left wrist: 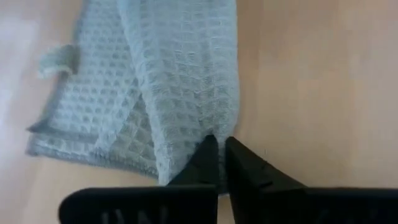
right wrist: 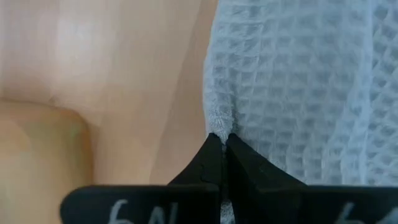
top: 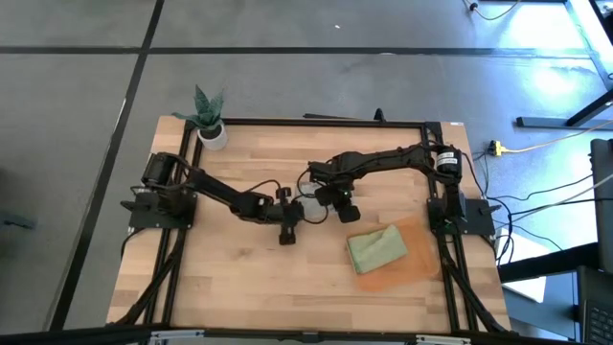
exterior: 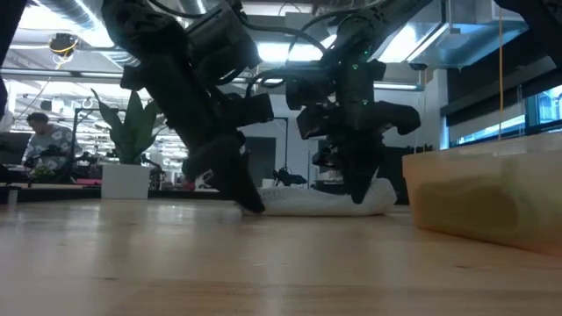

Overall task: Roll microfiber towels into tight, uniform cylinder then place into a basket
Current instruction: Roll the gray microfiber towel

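Your left gripper's (left wrist: 217, 144) fingers are pressed together on the near edge of the grey towel (left wrist: 168, 81), which lies loosely folded on the table (left wrist: 311, 87) near its middle; in the left wrist view the tips pinch the cloth where a thick fold runs along its side. From above you see this left gripper (top: 286, 233) low over the table, just beside the right one. In the low view the grey towel (exterior: 325, 200) is a pale, flattened bundle resting on the wood between the two dark arms. Your right gripper's (right wrist: 219, 142) fingers are likewise clamped tight on a puckered edge of the same grey towel (right wrist: 298, 81), and from above the right gripper (top: 347, 211) sits at the towel's other end. Farther right, the green towel (top: 375, 249) lies bundled in the basket (top: 407, 276), which rests near the table's right edge; the low view shows the basket (exterior: 483, 197) as a translucent orange-brown wall close by. A potted plant (top: 210, 117) stands at the table's far left corner.
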